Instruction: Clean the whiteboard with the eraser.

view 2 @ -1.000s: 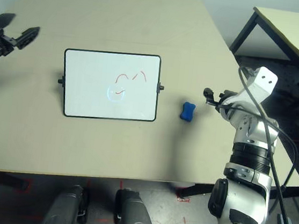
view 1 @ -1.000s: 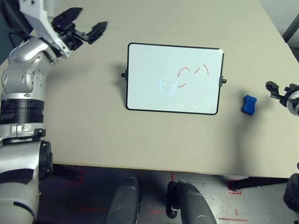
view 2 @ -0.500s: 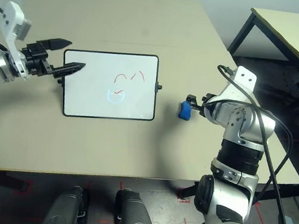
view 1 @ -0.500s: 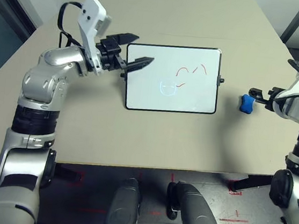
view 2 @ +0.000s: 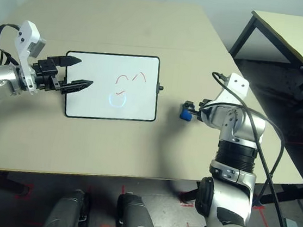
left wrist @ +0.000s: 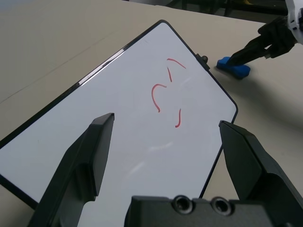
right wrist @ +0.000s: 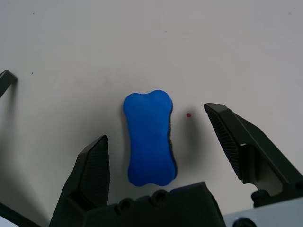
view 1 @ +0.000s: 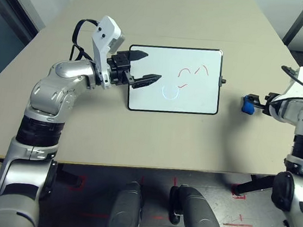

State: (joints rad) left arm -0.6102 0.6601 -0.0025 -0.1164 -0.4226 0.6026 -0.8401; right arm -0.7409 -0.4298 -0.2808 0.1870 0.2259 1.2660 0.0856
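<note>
Eraser (right wrist: 149, 138) lying flat on table (view 1: 154, 141) just right of whiteboard (view 1: 174, 79), looking light and slightly squashy; right gripper (right wrist: 163, 142) hanging spread over its pinched waist, left gripper (view 1: 143, 67) hovering, fingers apart, over whiteboard.

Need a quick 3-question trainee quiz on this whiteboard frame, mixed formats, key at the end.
1. True or false: the right claw is shut on the eraser.
2. Where does the eraser lie? A) on the whiteboard B) on the table, off the board's right side C) in the left claw
3. Fill in: the marks on the whiteboard are ____ in colour.

Key: 1. False: its fingers stand open on either side of the eraser, which lies flat on the table. 2. B. 3. Red; a faint bluish ring also shows on the board.
</note>
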